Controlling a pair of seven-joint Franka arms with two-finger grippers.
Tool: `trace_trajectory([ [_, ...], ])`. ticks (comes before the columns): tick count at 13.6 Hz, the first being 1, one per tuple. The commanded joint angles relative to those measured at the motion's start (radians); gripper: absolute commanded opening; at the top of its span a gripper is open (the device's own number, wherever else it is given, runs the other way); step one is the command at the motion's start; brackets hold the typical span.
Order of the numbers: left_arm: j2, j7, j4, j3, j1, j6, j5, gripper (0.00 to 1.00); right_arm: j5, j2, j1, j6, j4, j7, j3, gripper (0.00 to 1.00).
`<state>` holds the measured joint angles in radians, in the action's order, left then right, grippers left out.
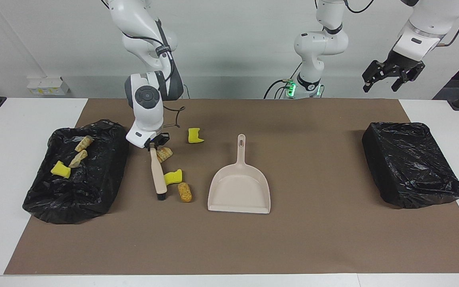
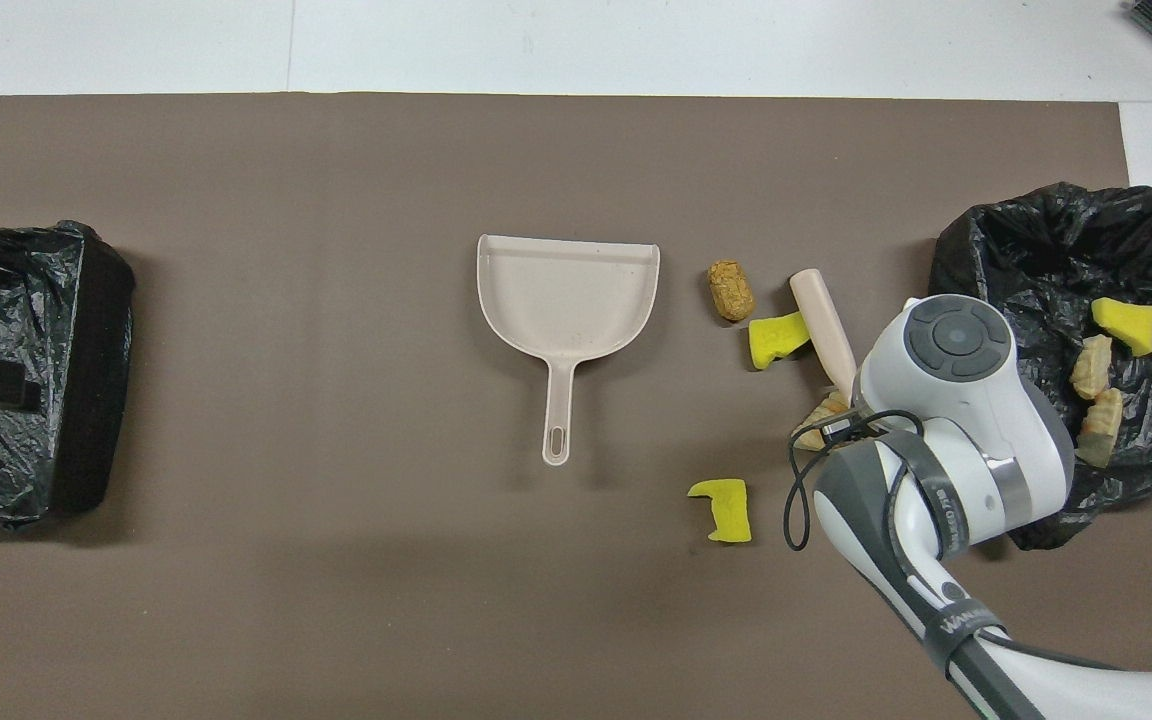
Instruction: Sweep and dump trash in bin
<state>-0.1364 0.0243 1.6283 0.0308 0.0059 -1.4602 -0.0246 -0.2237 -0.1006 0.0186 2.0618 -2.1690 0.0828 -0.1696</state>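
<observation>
yellow sponge scraps (image 1: 172,176): 3 | bread lumps (image 1: 185,192): 4 | dustpan (image 1: 239,190): 1 | brush (image 1: 157,174): 1 | bag-lined bins (image 1: 76,171): 2

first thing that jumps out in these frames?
The right end effector, shut on the beige brush, has its bristles down on the mat against a yellow sponge scrap and a brown lump, beside the empty dustpan. Three more pieces already lie on the black bag at the right arm's end. The left end effector waits open, high over the left arm's end.

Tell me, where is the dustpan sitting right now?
The dustpan lies flat near the middle of the brown mat, untouched, handle toward the robots, with a brown lump beside its mouth.
</observation>
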Motion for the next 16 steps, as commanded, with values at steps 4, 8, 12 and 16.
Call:
trace_trajectory([
  [4, -0.008, -0.007, -0.007, 0.001, 0.005, 0.011, 0.003, 1.00, 0.030, 0.030, -0.009, -0.115, 0.053, 0.348, -0.005, 0.00],
  [8, -0.017, 0.000, -0.005, 0.017, -0.027, 0.026, -0.001, 1.00, 0.003, -0.005, -0.008, -0.163, 0.176, 0.356, -0.005, 0.00],
  [12, -0.006, 0.154, 0.074, 0.137, -0.069, -0.154, -0.040, 1.00, -0.071, -0.097, 0.004, -0.138, 0.316, 0.417, -0.010, 0.00],
  [16, 0.083, 0.284, 0.166, 0.265, -0.084, -0.429, -0.043, 1.00, -0.117, -0.233, 0.030, -0.071, 0.452, 0.474, -0.011, 0.00],
])
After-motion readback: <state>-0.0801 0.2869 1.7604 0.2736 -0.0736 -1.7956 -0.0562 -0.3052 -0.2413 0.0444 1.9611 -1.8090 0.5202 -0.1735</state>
